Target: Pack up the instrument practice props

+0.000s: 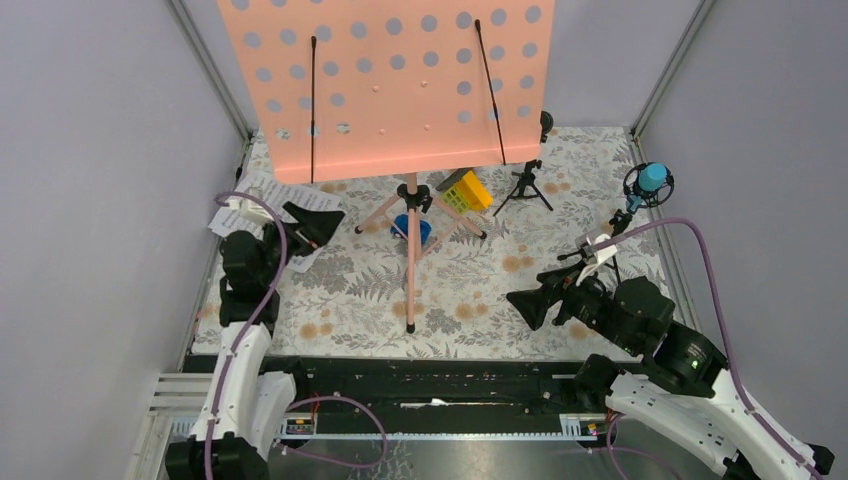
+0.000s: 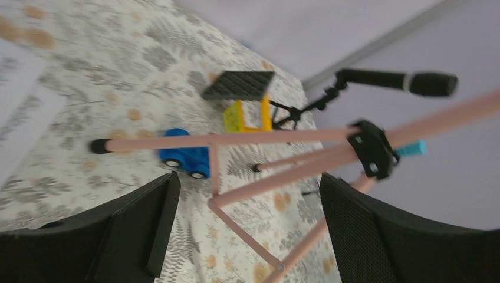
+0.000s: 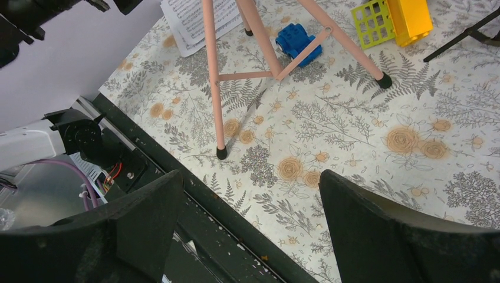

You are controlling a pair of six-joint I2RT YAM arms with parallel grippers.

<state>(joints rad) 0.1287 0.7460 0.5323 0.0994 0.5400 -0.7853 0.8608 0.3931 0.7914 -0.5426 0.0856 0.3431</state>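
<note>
Top external view, task judged at its very start: the left gripper point(image 1: 322, 226) and the right gripper point(image 1: 530, 303) both show widely parted jaws with nothing between them, each pointing inward across the table point(image 1: 480, 290). Nearest the left gripper, partly beneath its wrist and on its outer side, lie the white sheet-music pages point(image 1: 258, 192), loose and ungathered. Just ahead of both grippers, and between them, rises the pink music stand point(image 1: 390, 90), upright on three spread tripod legs. In the left wrist view the legs and their black hub fill the space ahead of the jaws. In the right wrist view the nearest foot rests on the cloth ahead and slightly left of the jaws, untouched. Beyond the hub, under the stand, sit the blue toy car point(image 1: 412, 229) and the yellow-green block point(image 1: 468, 190), neither part of the job. Farther off, toward the table's back edge from the right gripper, the black mic point(image 1: 545, 124) stands on its small tripod beside the panel's edge. The blue mic point(image 1: 652, 180) stands behind the right gripper, near its wrist and cable. No box or bag appears in any view, so where the props go cannot be told. Left to do, by this reading: fold or lift the stand, collect the pages, and gather both mics.
</note>
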